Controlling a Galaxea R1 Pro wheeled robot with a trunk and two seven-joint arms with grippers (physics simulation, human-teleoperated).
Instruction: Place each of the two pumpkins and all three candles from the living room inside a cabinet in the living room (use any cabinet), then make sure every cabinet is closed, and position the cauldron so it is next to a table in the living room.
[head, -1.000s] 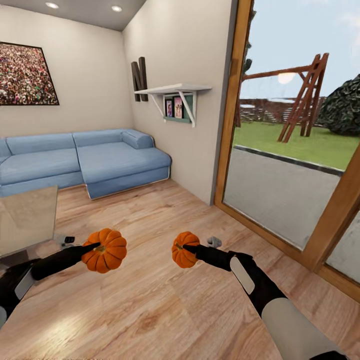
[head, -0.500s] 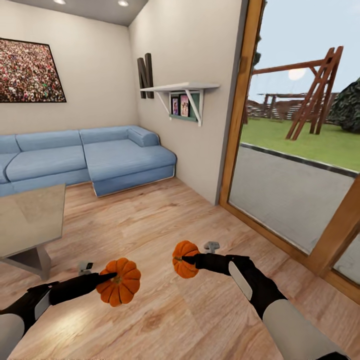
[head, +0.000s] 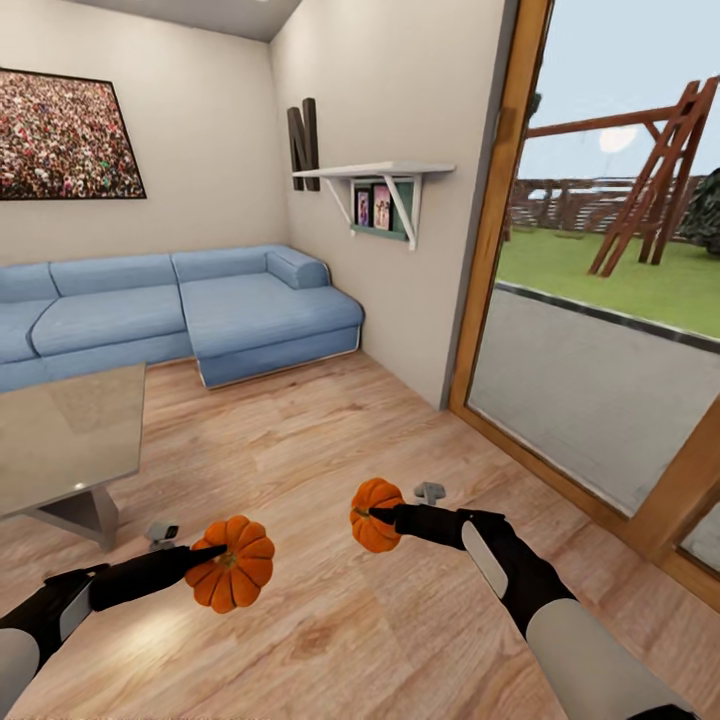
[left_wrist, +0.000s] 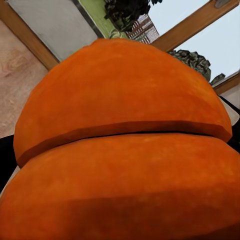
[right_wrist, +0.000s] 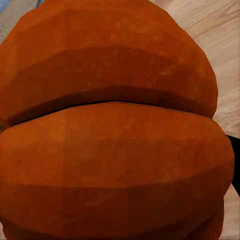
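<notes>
At the left of the head view stands the corner of a glass table (head: 60, 440), and more of its top and leg shows now than one second ago. The whole picture has shifted to the right, so the camera has turned; the furniture itself did not move. Behind it is the blue sofa (head: 190, 310) under a framed picture (head: 65, 135).

The left gripper (head: 205, 560) is held low over the wood floor (head: 320, 630), and its jaws are clenched on the left pumpkin (head: 232, 577). In the left wrist view this pumpkin (left_wrist: 120, 150) sits very close to the lens. Compared with one second ago, the left arm hangs lower and nearer to the robot.

The right gripper (head: 385, 516) holds its jaws clamped on the right pumpkin (head: 375, 514), at nearly the same place as before. The right wrist view shows its orange ribs (right_wrist: 110, 130) up close.

Further right are the wall shelf (head: 375, 175) and the large glass door (head: 610, 330) to the garden.

I judge that the robot is in transit with both pumpkins and is turning to search for the cabinet. The candles and the cauldron are not yet handled, as far as I can judge.
</notes>
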